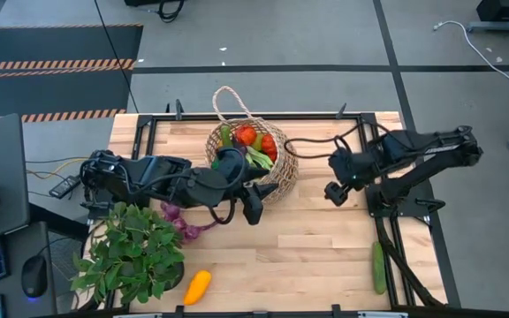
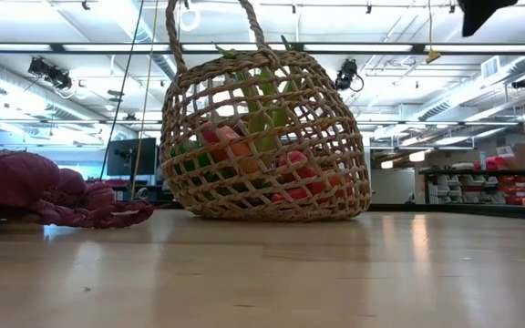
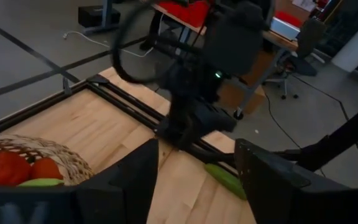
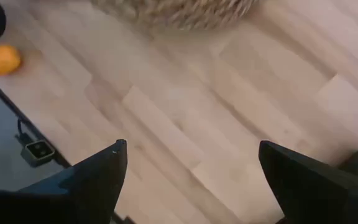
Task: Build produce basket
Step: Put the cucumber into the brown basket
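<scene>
Basket (image 1: pixel 253 152) sits near table's (image 1: pixel 325 238) far edge, centre, w/ tomatoes and greens inside. Left gripper (image 1: pixel 253 203) hovers just beside its near rim, fingers apart, nothing held. Right gripper (image 1: pixel 336 193) open, empty, to basket's right. Risk: left arm could nudge basket; cucumber (image 1: pixel 378 267) lies at right edge, may roll off.

The left gripper (image 1: pixel 254 205) reaches toward the table's middle, fingers apart and empty; the right gripper (image 1: pixel 335 194) hangs wide, holding nothing.
</scene>
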